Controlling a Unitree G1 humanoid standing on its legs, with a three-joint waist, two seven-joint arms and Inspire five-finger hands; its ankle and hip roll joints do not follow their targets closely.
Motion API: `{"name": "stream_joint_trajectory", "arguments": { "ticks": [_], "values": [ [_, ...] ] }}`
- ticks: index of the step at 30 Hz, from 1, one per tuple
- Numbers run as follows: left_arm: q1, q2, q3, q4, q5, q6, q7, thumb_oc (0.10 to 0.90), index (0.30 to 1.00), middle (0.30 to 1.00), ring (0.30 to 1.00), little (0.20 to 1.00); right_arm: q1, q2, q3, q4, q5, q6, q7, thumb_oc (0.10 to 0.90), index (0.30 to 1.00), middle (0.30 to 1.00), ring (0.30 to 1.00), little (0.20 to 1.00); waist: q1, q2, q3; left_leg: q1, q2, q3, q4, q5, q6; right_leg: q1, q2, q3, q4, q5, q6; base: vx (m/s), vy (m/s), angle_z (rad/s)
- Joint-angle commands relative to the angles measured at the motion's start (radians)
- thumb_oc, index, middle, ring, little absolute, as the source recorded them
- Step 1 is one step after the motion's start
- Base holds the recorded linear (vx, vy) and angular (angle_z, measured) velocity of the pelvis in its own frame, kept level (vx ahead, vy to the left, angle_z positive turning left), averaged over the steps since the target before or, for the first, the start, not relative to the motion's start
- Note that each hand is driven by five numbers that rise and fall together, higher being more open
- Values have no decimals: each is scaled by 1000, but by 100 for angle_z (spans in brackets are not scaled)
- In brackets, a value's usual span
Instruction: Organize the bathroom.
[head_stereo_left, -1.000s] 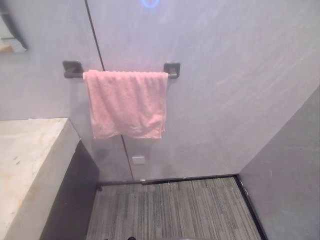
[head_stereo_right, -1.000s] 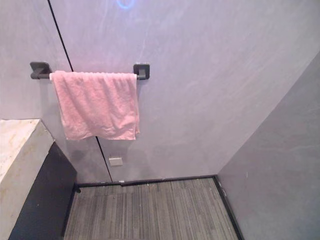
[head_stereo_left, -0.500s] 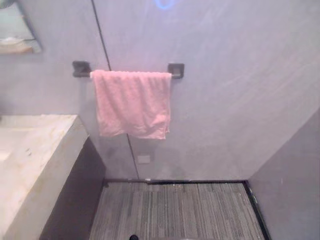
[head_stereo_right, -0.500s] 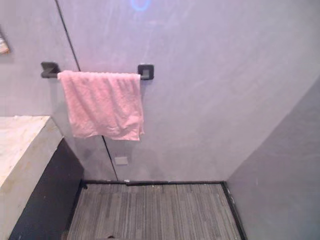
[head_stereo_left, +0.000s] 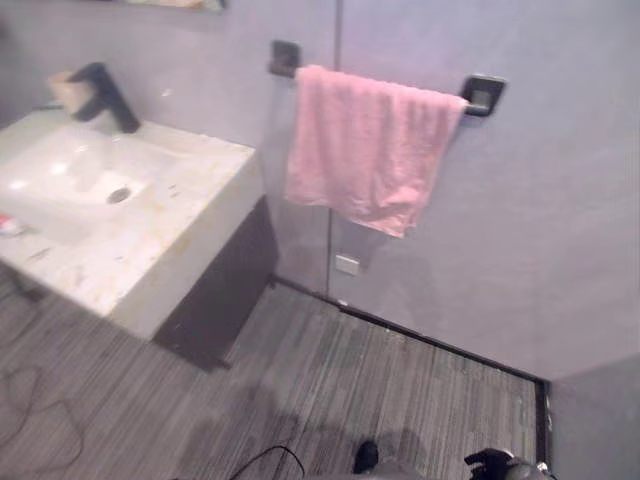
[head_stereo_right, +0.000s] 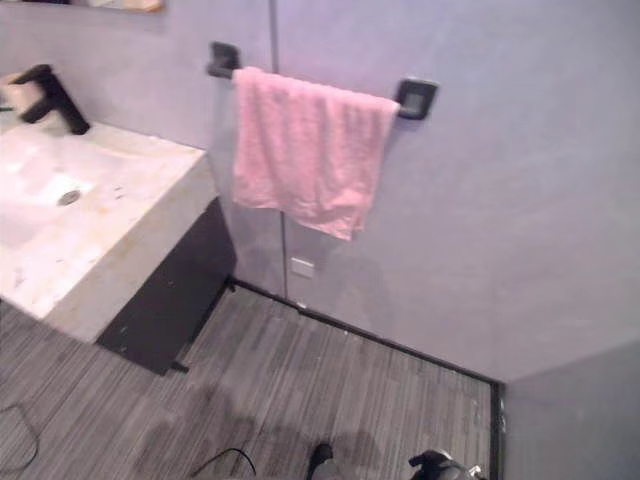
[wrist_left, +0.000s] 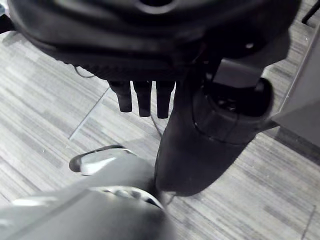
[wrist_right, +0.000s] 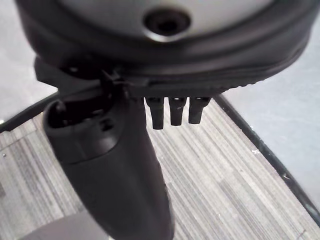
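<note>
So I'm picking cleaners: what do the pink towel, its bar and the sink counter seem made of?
Pink towel: soft terry cloth, fuzzy nap. Bar brackets: dark matte, probably metal. Sink counter: pale speckled stone or a stone lookalike, smooth finish.

Sink (head_stereo_left: 70, 175) cut off at left edge; towel bar (head_stereo_left: 478, 95) mostly under pink towel (head_stereo_left: 365, 150).

I see a pink towel (head_stereo_left: 372, 148) draped over a dark wall-mounted towel bar (head_stereo_left: 481, 93) on the far wall, hanging flat with its lower edge uneven. It sits just right of the pale stone sink counter (head_stereo_left: 150, 235), apart from it.
</note>
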Motion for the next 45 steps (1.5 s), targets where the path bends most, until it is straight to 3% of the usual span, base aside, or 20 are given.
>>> {"name": "stream_joint_trajectory", "arguments": {
  "ticks": [1,2,3,6,7,9,11,12,14,15,16,17,18,19,23,29,34,37,39,45],
  "values": [
    [-31,5,-33,-62,0,-40,-3,800,900,900,900,900,-59,-29,-38,0,-16,-29,10,800,900,900,900,900,19,7,-16,149,-99,111,-25,19,63,17,71,-37,-145,121,45,-323,155,96],
    [-36,7,-39,-68,8,-36,-4,800,900,900,900,900,-58,-28,-38,-3,-11,-33,7,800,900,900,900,900,14,14,-14,169,-97,139,-63,7,66,7,70,-51,-148,135,52,-376,164,83],
    [-45,10,-55,-79,18,-37,-6,800,900,900,900,900,-59,-24,-35,-11,22,-40,-12,800,900,900,900,900,7,16,-6,198,-112,187,-136,-64,99,-29,48,-84,-144,183,81,-424,192,63],
    [-60,20,-81,-102,11,-26,2,800,900,900,900,900,-73,-17,-31,-27,49,-44,-31,800,900,900,900,900,8,4,25,202,-154,199,-211,-214,173,-85,-1,-93,-147,264,140,-431,242,56],
    [-61,30,-81,-112,15,-23,2,800,900,900,900,900,-80,-12,-30,-35,42,-48,-38,800,900,900,900,900,12,-9,49,197,-201,201,-278,-329,237,-122,-45,-91,-156,316,188,-461,277,41],
    [-50,41,-79,-122,23,-19,1,800,900,900,900,900,-78,-8,-33,-51,39,-44,-43,800,900,900,900,900,16,-16,69,185,-233,202,-326,-362,271,-142,-71,-91,-173,351,224,-392,227,20],
    [-50,41,-79,-123,23,-19,1,800,900,900,900,900,-77,-8,-33,-52,38,-44,-43,800,900,900,900,900,17,-17,69,185,-234,202,-327,-361,272,-142,-72,-90,-174,352,225,-243,128,13],
    [-28,56,-78,-129,49,1,5,800,900,900,900,900,-52,-5,-52,-87,42,-24,-45,800,900,900,900,900,6,-16,93,163,-258,179,-361,-345,302,-165,-85,-18,-151,357,243,-371,178,10],
    [-19,65,-84,-122,72,0,-5,800,900,900,900,900,-30,-3,-73,-87,65,-23,-47,800,900,900,900,900,-15,-9,95,136,-265,131,-361,-331,316,-169,-69,104,-110,339,237,-317,131,45],
    [-11,80,-83,-115,103,1,-27,800,900,900,900,900,2,3,-101,-76,62,-34,-43,800,900,900,900,900,-43,5,92,100,-272,72,-368,-302,327,-170,-51,254,-15,303,223,-174,62,67],
    [-11,80,-83,-115,103,1,-27,800,900,900,900,900,2,3,-101,-76,62,-34,-43,800,900,900,900,900,-43,5,92,100,-272,72,-368,-302,327,-170,-51,254,-15,303,223,-294,70,100],
    [-16,93,-86,-110,103,10,-37,800,900,900,900,900,16,9,-110,-58,47,-43,-41,800,900,900,900,900,-61,17,85,66,-273,51,-387,-246,333,-171,-33,344,69,262,194,-158,15,58],
    [-16,93,-86,-110,103,10,-37,800,900,900,900,900,16,9,-110,-58,47,-43,-41,800,900,900,900,900,-61,17,85,66,-273,51,-387,-246,333,-171,-33,344,69,262,194,-359,113,210],
    [-42,100,-97,-105,67,48,-31,800,900,900,900,900,24,22,-117,-7,36,-70,-63,800,900,900,900,900,-80,61,82,17,-267,-13,-409,-192,338,-136,11,463,226,200,157,-255,110,170],
    [-65,80,-93,-80,49,67,-8,800,900,900,900,900,-12,48,-109,55,27,-106,-93,800,900,900,900,900,-64,64,54,-33,-279,-80,-401,-176,344,-23,51,548,179,133,149,-165,12,98],
    [-30,48,-64,-49,37,46,31,800,900,900,900,900,-72,51,-54,23,-4,-131,-79,800,900,900,900,900,-16,43,24,-65,-275,-74,-450,-131,327,37,79,519,27,79,139,-166,-111,0],
    [-22,43,-53,-66,5,9,18,800,900,900,900,900,-82,40,-39,1,23,-122,-80,800,900,900,900,900,-23,53,30,-82,-266,-62,-452,-116,315,8,115,511,6,72,112,-184,-88,11],
    [-26,36,-39,-75,-22,-2,6,800,900,900,900,900,-78,37,-41,3,10,-108,-76,800,900,900,900,900,-35,46,28,-104,-262,-29,-369,-135,302,10,119,505,-3,70,94,-121,-12,42],
    [-44,20,-45,-74,-32,-8,7,800,900,900,900,900,-72,26,-48,12,4,-110,-77,800,900,900,900,900,-47,25,33,-171,-196,-26,-272,-121,264,8,97,492,8,73,82,-159,52,68],
    [-60,3,-48,-56,-45,25,26,800,900,900,900,900,-77,1,-43,31,53,-113,-86,800,900,900,900,900,-66,4,19,-169,-28,-143,-303,11,211,9,96,571,25,48,66,37,173,36]
  ]
}}
